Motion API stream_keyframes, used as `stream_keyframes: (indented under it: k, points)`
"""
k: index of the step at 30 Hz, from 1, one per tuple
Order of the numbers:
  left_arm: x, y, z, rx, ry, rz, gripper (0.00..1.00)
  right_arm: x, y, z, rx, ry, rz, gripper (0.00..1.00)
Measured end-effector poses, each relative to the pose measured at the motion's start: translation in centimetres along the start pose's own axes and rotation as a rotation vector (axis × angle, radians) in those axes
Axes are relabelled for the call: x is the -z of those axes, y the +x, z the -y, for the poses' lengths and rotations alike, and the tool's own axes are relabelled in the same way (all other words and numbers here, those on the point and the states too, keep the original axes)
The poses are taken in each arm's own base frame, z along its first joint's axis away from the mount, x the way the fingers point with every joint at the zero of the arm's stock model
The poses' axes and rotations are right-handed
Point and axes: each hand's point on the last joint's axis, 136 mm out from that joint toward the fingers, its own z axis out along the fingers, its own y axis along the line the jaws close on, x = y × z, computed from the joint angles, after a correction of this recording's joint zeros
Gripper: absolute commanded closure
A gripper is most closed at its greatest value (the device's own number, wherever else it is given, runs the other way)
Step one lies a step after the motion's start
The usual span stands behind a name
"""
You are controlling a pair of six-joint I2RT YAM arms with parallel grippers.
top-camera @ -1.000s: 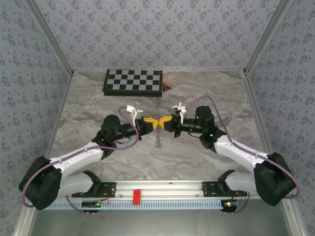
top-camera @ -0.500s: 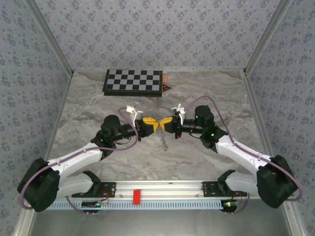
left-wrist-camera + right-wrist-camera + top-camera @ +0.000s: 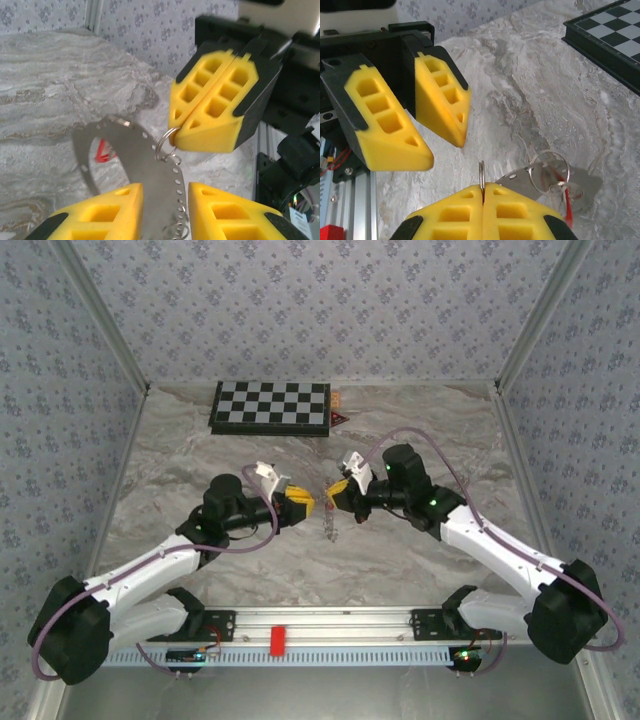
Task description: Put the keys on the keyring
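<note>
Nearest, the left gripper [image 3: 165,191] has its yellow fingers parted, holding nothing. The keyring [image 3: 145,161], a curved grey band pierced with holes, hangs beyond the fingertips, not between them. Just beyond, the right gripper [image 3: 181,125] is pressed fully closed on a small wire ring [image 3: 157,146] at the band's edge, so the bundle hangs from it above the marble table [image 3: 400,570], long axis downward. A red key [image 3: 105,151] peeks from behind the band; whether it is threaded I cannot tell. Probably the left fingers must move forward before they close. A chessboard [image 3: 270,405] lies farthest.
</note>
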Motion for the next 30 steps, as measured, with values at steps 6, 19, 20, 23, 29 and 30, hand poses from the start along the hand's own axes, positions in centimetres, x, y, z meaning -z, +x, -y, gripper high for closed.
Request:
stream_keyframes:
  k: [6, 19, 20, 23, 29, 30]
  points:
    - [0.0, 1.7, -0.4, -0.015, -0.010, -0.064, 0.71, -1.1, 1.0, -0.4, 0.041, 0.000, -0.127, 1.00]
    - [-0.9, 3.4, -0.6, -0.011, 0.022, -0.151, 0.72, -2.1, 3.3, -0.8, 0.076, -0.026, -0.278, 1.00]
    - [-0.9, 3.4, -0.5, -0.012, 0.023, -0.151, 0.72, -2.1, 3.3, -0.8, 0.079, -0.027, -0.279, 1.00]
    - [-0.9, 3.3, -0.4, -0.015, 0.028, -0.149, 0.73, -2.0, 3.4, -0.9, 0.084, -0.031, -0.283, 1.00]
    - [-1.1, 2.7, 0.1, -0.026, 0.060, -0.145, 0.77, -2.0, 3.4, -1.1, 0.084, -0.041, -0.280, 1.00]
    - [-1.3, 2.6, 0.1, -0.026, 0.067, -0.146, 0.77, -2.1, 3.4, -1.1, 0.084, -0.043, -0.279, 1.00]
